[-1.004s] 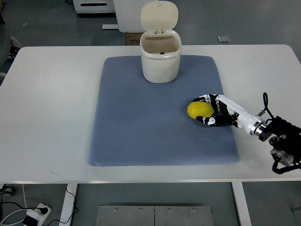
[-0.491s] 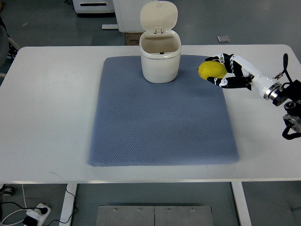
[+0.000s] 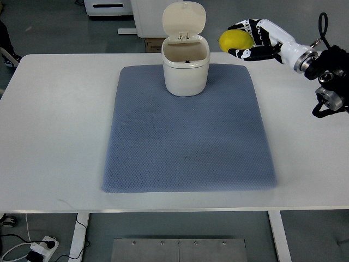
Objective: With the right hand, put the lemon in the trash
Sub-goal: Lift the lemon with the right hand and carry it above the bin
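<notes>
Rising off the mat (image 3: 185, 142), the right hand (image 3: 252, 39), fingers clamped on the lemon (image 3: 235, 40), now hangs just right of the open trash bin (image 3: 186, 68), nearly ready to drop.

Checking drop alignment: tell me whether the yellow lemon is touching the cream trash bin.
Apart. The top view shows the yellow lemon, held in the right hand, to the right of the cream trash bin with background visible between them.

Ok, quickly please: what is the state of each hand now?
Left hand: not in view.
Right hand: closed around the lemon, held in the air to the right of the open trash bin.
</notes>
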`<action>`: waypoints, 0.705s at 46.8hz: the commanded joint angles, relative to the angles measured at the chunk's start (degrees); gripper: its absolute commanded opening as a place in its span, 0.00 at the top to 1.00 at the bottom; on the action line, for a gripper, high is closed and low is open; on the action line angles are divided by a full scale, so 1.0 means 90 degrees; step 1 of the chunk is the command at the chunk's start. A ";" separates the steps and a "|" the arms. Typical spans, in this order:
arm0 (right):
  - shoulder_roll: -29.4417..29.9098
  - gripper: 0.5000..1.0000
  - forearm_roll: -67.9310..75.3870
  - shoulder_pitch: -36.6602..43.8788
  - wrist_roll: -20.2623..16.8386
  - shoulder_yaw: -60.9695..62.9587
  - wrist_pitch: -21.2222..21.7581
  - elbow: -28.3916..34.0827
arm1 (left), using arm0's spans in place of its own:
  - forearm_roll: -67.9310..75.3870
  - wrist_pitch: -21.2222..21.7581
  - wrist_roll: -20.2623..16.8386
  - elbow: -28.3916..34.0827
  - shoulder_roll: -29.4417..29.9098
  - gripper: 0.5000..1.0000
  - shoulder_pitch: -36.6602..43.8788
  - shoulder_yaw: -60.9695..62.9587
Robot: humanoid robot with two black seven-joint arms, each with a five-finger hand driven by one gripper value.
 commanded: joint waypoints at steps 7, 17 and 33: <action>0.0399 1.00 -0.0051 0.0564 -0.0582 -0.0420 -0.0305 -0.0060 | 0.0001 0.0000 -0.0001 0.0000 0.0000 0.00 -0.0003 0.0000; 0.0946 1.00 -0.0051 0.1082 -0.1012 -0.0947 -0.0569 -0.0392 | 0.0001 0.0000 -0.0001 0.0000 0.0000 0.00 -0.0003 0.0000; 0.1815 1.00 -0.0100 0.1415 -0.1403 -0.1162 -0.0775 -0.1202 | 0.0001 0.0000 -0.0001 0.0000 0.0000 0.00 -0.0003 0.0000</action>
